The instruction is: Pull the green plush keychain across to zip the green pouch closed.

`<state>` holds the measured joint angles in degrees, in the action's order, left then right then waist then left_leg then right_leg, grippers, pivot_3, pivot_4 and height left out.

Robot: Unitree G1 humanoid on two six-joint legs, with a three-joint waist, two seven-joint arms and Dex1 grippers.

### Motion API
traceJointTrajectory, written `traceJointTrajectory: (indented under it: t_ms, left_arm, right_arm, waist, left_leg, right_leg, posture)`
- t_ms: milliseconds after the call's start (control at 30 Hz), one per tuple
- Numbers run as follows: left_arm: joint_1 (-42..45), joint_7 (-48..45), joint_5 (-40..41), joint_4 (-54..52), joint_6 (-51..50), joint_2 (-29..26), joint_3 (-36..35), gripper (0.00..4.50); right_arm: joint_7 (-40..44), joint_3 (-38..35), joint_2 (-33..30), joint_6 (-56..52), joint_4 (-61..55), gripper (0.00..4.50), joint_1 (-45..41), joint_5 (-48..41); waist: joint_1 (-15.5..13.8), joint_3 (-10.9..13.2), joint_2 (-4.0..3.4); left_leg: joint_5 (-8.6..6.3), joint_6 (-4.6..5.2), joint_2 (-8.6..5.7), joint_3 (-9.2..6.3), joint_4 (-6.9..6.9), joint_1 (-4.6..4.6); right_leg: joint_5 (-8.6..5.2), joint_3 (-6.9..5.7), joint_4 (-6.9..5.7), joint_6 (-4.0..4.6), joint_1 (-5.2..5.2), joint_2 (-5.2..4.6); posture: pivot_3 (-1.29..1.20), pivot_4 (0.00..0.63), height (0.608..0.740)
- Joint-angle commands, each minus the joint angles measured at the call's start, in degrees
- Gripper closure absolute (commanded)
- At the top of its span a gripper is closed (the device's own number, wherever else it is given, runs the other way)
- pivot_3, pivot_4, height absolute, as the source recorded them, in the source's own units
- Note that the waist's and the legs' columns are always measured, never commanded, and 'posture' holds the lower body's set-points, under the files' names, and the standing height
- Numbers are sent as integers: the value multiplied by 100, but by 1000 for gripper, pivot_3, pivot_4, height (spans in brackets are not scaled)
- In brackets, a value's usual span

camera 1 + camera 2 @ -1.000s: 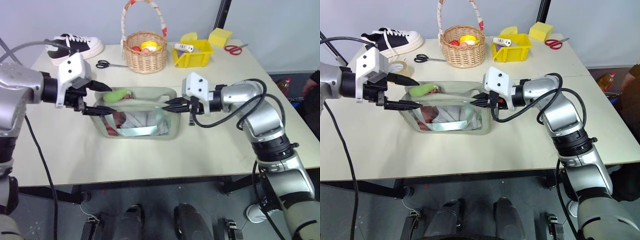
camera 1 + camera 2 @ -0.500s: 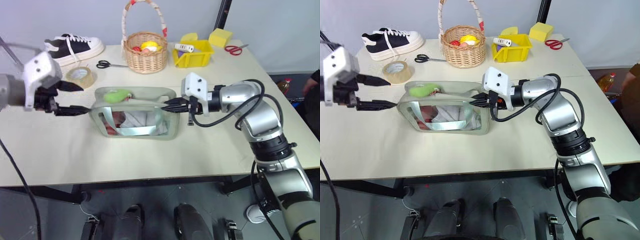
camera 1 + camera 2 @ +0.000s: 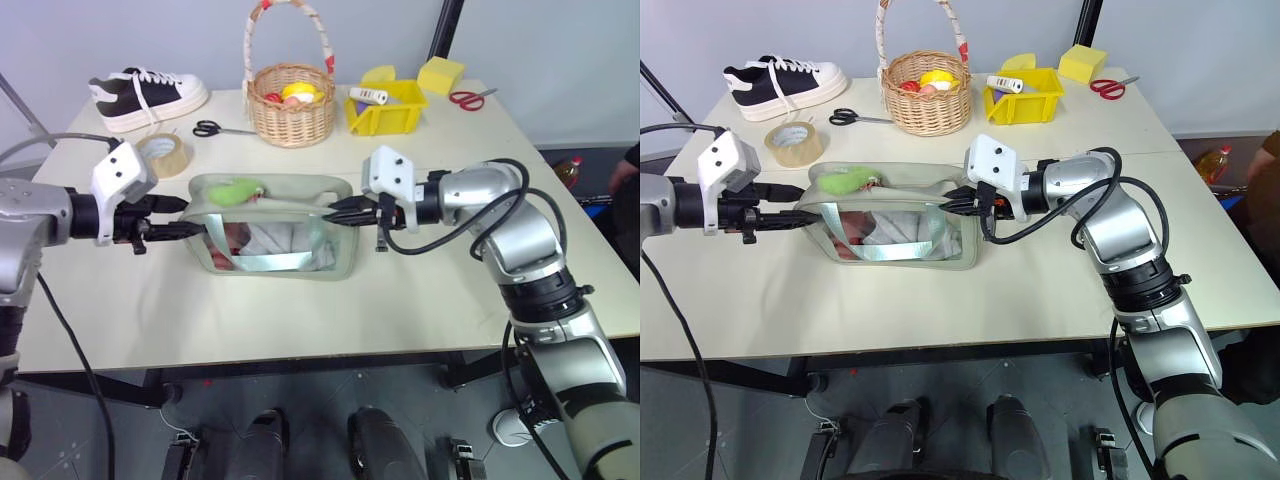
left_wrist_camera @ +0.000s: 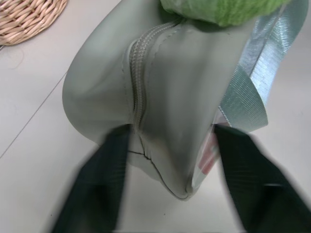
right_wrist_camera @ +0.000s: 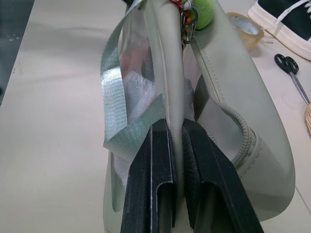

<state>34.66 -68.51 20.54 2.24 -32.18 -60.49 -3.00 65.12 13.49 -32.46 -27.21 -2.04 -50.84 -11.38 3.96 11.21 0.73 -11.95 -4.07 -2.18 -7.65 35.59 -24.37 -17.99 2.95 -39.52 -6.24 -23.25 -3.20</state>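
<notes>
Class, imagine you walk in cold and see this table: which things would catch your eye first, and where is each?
The pale green pouch lies mid-table, stretched between two arms: the right end effector is clamped on its right end, and the left end effector straddles its left end. A lime green plush keychain sits on top near the left end. Behind stand a wicker basket and a black-and-white sneaker.

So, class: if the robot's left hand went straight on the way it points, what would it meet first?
The end of the green pouch. The left hand points at that end, its fingers either side of it and closing; whether they touch it yet is unclear.
</notes>
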Motion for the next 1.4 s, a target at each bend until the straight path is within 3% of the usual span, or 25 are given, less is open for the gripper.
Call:
traceJointTrajectory:
  t_ms: [33,67,333,467,633,667,867,1000,1400]
  left_arm:
    - [151,-11,6,7,51,-9,-87,4004]
    - [161,-12,8,16,57,5,-84,4449]
    - [210,-81,84,-128,-108,79,-28,4449]
    - [165,-82,86,-194,-144,78,-57,4500]
    - [98,-79,105,-294,-179,91,-83,4500]
    - [91,-78,110,-316,-191,96,-85,4500]
    - [114,-84,111,-326,-229,94,-91,4500]
    - [119,-39,108,-358,-290,103,-86,4500]
    - [90,-2,159,-510,-421,75,-106,4500]
  right_arm:
    - [-36,-57,-37,29,-140,4500,-196,6]
    - [-47,-60,-36,34,-133,4500,-202,13]
    - [-27,-120,-101,-2,-11,4500,-291,26]
    - [117,-255,-276,-63,235,3039,-565,-41]
    - [208,-324,-396,44,623,337,-1009,-18]
    - [270,-346,-385,-72,616,28,-1093,-114]
    - [-21,-578,310,-1246,128,28,-1533,-969]
    - [-744,-142,1254,-1190,152,28,-1517,-726]
    - [-794,684,1564,-417,660,28,-1532,22]
  waist:
    - [0,0,0]
    - [0,0,0]
    - [-3,0,0]
    - [-3,0,0]
    - [0,0,0]
    - [0,0,0]
    - [16,0,-1]
    - [11,0,0]
    - [6,0,1]
  left_leg:
    - [0,0,0,0,0,0]
    - [0,0,0,0,0,0]
    - [0,0,-1,0,1,0]
    - [0,0,-1,0,1,-1]
    - [0,0,-1,1,0,-1]
    - [0,0,-1,1,0,-1]
    - [0,0,2,1,-2,0]
    - [0,0,2,-1,-1,-1]
    - [0,0,-4,-4,5,-6]
  right_leg:
    - [0,0,0,0,0,0]
    - [0,0,0,0,0,0]
    - [0,0,0,0,1,-1]
    - [0,0,1,0,0,-1]
    - [0,0,0,0,-1,-2]
    - [0,0,1,0,-1,-1]
    - [0,1,-3,1,-4,-1]
    - [0,1,-4,1,-5,-1]
    - [1,-2,-5,0,-7,-2]
  posture:
    - [0,150,740]
    - [0,150,740]
    - [0,150,740]
    - [0,150,740]
    - [0,150,740]
    - [0,150,740]
    - [0,150,740]
    - [0,150,740]
    - [0,150,740]
